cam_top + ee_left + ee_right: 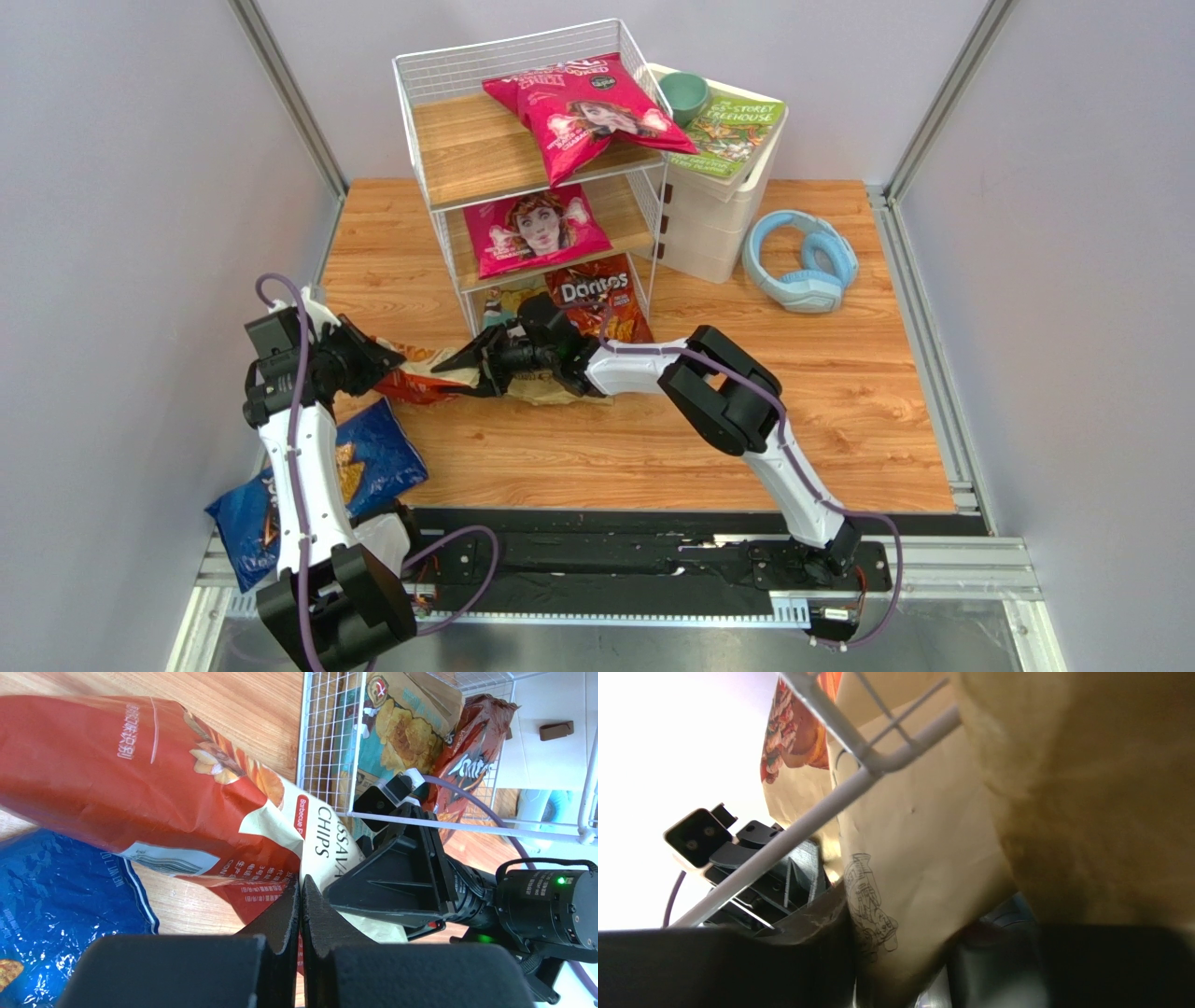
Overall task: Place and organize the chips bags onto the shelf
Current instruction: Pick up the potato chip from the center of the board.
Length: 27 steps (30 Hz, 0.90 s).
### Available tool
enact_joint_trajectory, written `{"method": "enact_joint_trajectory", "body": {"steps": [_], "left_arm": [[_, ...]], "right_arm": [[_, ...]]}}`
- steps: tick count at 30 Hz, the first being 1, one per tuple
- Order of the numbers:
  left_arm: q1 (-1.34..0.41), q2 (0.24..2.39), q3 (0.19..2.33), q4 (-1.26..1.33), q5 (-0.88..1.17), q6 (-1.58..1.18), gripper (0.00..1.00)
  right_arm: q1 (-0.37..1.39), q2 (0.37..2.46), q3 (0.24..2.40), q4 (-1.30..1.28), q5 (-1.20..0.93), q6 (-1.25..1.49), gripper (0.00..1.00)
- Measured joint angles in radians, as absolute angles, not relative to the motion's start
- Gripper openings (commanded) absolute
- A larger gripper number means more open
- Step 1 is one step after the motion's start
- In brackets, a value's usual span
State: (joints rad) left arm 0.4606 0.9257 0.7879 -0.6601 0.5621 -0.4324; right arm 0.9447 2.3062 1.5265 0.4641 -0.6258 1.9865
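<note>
The orange-and-cream chips bag (421,378) (140,777) hangs between both grippers, in front of the shelf (421,84). My left gripper (376,361) (300,885) is shut on its red end. My right gripper (470,367) (906,938) is shut on its cream end (927,854). One magenta bag (578,105) lies on the top tier and another (537,228) on the middle tier. The bottom tier holds the tan-and-teal bag (502,301) (400,728) and the red Doritos (596,297) (470,742). The blue Doritos (316,490) (63,903) lie by the left arm's base.
A white drawer unit (723,210) stands right of the shelf, with a green book (730,133) and a green cup (685,95) on top. Blue headphones (800,262) lie at the right. The shelf's wire leg (829,805) runs close by my right gripper.
</note>
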Motion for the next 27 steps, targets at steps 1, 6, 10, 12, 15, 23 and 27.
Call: {"method": "enact_joint_trajectory", "body": {"steps": [1,6,10,12,15,23,27], "left_arm": [[0.461,0.926,0.788,-0.659,0.561,-0.432,0.00],[0.461,0.928,0.788,-0.657,0.542,-0.439,0.23],[0.461,0.929,0.788,-0.655,0.503,-0.458,0.46],[0.461,0.932,0.794,-0.663,0.466,-0.470,0.53],[0.466,0.937,0.825,-0.686,0.405,-0.490,0.53],[0.492,0.966,1.059,-0.794,0.171,-0.572,0.52],[0.494,0.968,1.149,-0.823,0.101,-0.636,0.52]], "right_arm": [[0.946,2.309,1.532,0.463,-0.625,1.983,0.05],[0.948,2.321,1.559,0.459,-0.619,1.993,0.00],[0.948,2.326,1.577,0.446,-0.620,1.993,0.00],[0.948,2.329,1.592,0.442,-0.620,1.993,0.00],[0.948,2.331,1.605,0.440,-0.621,1.993,0.00],[0.952,2.331,1.621,0.442,-0.646,1.993,0.00],[0.958,2.326,1.620,0.442,-0.653,1.993,0.00]]}}
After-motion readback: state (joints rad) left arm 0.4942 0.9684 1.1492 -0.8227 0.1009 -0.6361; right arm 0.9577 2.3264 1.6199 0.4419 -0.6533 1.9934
